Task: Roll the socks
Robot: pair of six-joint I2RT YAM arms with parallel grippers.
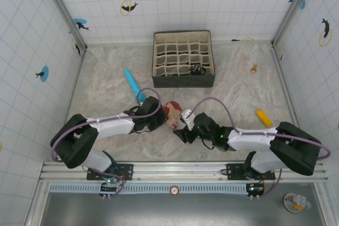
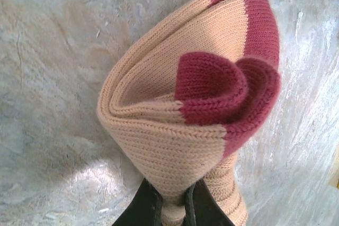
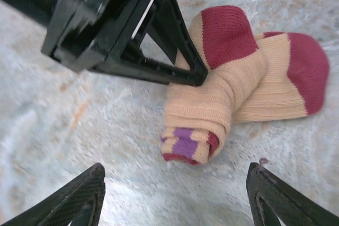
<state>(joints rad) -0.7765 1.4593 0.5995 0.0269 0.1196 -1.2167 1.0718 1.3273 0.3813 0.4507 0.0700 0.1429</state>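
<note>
1. We are looking down on a marbled table (image 1: 106, 99) with tiled walls around it. Both arms are reaching inward and meeting near its middle.
2. A dark divided box (image 1: 183, 82) is standing toward the far side, well apart from the grippers. A dark patterned bundle (image 1: 197, 70) is sitting in one of its near-right compartments, too small for us to identify.
3. The peach sock (image 1: 171, 114) is lying on the table between the two grippers. It is folded over on itself, with maroon patches showing and its striped cuff curled at the end nearest the right wrist camera.
4. The left gripper (image 2: 172, 197) is clenching the peach fabric at the lower fold of the bundle. In the right wrist view its black fingers are crossing in front of the sock and hiding part of its left side.
5. The right gripper (image 3: 176, 173) is standing released, its fingers spread wide just short of the cuff end and touching nothing.
6. A blue cylinder (image 1: 131, 82) is lying tilted just beyond the left gripper, apart from the sock.
7. A yellow block (image 1: 264, 118) is lying to the right, near the right arm.
8. A small tan piece (image 1: 254, 69) is sitting farther back by the right wall.
</note>
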